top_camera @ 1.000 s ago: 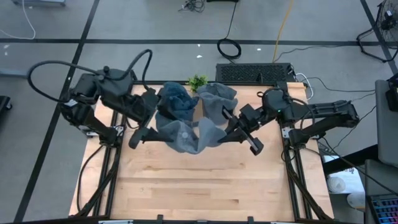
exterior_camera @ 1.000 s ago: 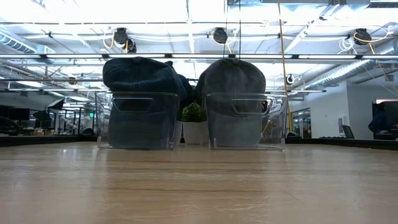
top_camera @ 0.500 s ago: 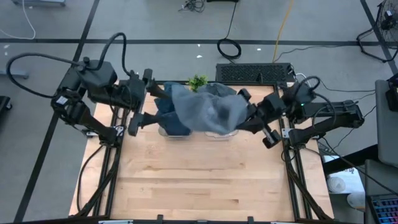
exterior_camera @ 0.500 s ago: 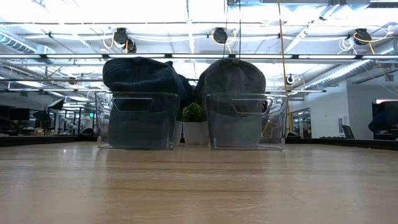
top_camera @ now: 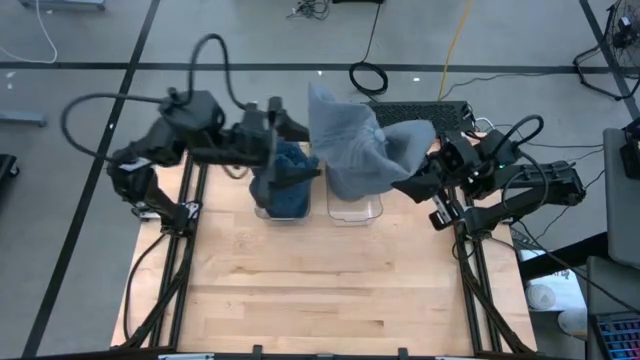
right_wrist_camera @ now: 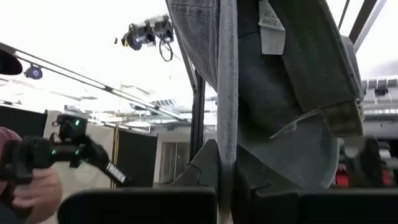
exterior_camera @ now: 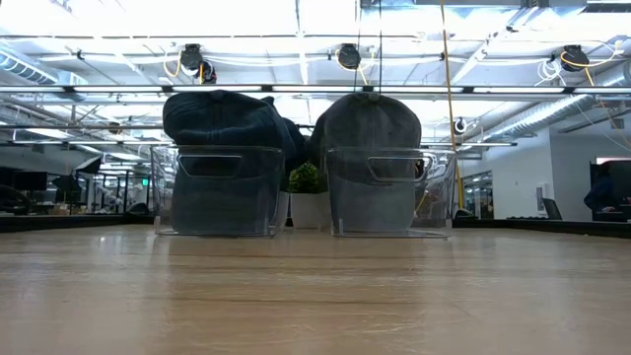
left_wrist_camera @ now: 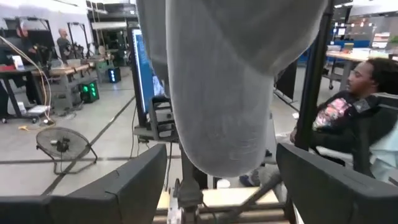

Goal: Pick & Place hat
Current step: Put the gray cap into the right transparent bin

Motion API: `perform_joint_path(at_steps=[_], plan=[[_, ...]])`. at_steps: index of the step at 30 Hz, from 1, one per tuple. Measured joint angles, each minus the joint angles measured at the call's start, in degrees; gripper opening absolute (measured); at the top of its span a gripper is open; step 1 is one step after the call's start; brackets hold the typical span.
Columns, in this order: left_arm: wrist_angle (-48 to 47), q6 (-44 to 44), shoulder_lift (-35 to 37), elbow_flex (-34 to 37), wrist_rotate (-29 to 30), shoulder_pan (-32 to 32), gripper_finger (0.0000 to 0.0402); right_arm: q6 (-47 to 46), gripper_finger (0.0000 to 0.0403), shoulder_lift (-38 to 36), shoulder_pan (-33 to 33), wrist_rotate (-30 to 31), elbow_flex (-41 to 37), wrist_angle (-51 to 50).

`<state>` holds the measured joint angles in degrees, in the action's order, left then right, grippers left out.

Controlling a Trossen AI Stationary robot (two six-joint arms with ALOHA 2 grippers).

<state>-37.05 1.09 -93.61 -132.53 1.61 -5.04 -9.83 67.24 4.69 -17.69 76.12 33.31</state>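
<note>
A light grey hat (top_camera: 355, 145) is held high over the two clear bins at the table's far edge. My right gripper (top_camera: 415, 183) is shut on it from the table's right; in the right wrist view the hat (right_wrist_camera: 286, 81) shows its inside and a white tag. My left gripper (top_camera: 292, 148) is raised beside the hat's left side and is open. In its wrist view the hat (left_wrist_camera: 217, 112) hangs ahead between the spread fingers (left_wrist_camera: 222, 152); I see no touch. Neither gripper shows in the low view. My right gripper (right_wrist_camera: 227, 186) pinches an edge of the hat (right_wrist_camera: 227, 124) between its two fingers. The fingers come from the table's right, slanting upward. The hat is lifted clear of the table and bins and stretches away past the fingers.
The left bin (exterior_camera: 219, 192) is heaped with dark blue hats (top_camera: 283, 185); the right bin (exterior_camera: 389, 192) holds grey hats and its near rim (top_camera: 355, 215) shows below the held hat. A small plant (exterior_camera: 306, 182) stands between them. Bare wood (top_camera: 330, 290) fills the near half.
Both arms have risen and moved toward the table's far edge. The grey hat, first already high over the table near the bins, has been carried up and now hangs higher above them, spread out larger in view. The left gripper has stayed open.
</note>
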Motion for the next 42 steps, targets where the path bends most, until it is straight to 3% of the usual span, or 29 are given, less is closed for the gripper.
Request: perform_joint_path(at_steps=[5,12,22,27,33,36,42], plan=[[3.26,-1.86,-3.13,-0.02,-0.91,1.27,0.0312,-1.31,0.0,-0.6,0.61,-0.08,0.02,3.31],[9.84,-8.34,-6.26,0.0,-14.02,2.4,0.0312,-1.48,0.0,-0.76,0.65,-0.14,0.0,1.78],[14.96,-15.43,-7.42,-0.02,-17.0,2.45,0.0304,-1.5,0.0,-0.79,0.67,-0.37,0.0,1.5],[15.25,-18.36,-7.42,-0.02,-17.06,2.5,0.0235,-1.48,0.0,-0.83,0.67,-0.52,0.0,0.25],[15.42,-19.28,-7.44,-0.02,-18.25,2.37,0.0097,-1.54,0.0006,-0.94,0.67,-0.57,0.02,-0.22],[16.44,-18.72,-7.4,-0.03,-22.37,2.35,0.0027,-1.71,0.0015,-0.87,0.67,-0.4,0.02,-0.58],[17.83,-17.72,-7.07,0.0,-24.28,2.4,0.0012,-6.93,0.0046,-1.09,0.65,1.37,0.02,-1.03]])
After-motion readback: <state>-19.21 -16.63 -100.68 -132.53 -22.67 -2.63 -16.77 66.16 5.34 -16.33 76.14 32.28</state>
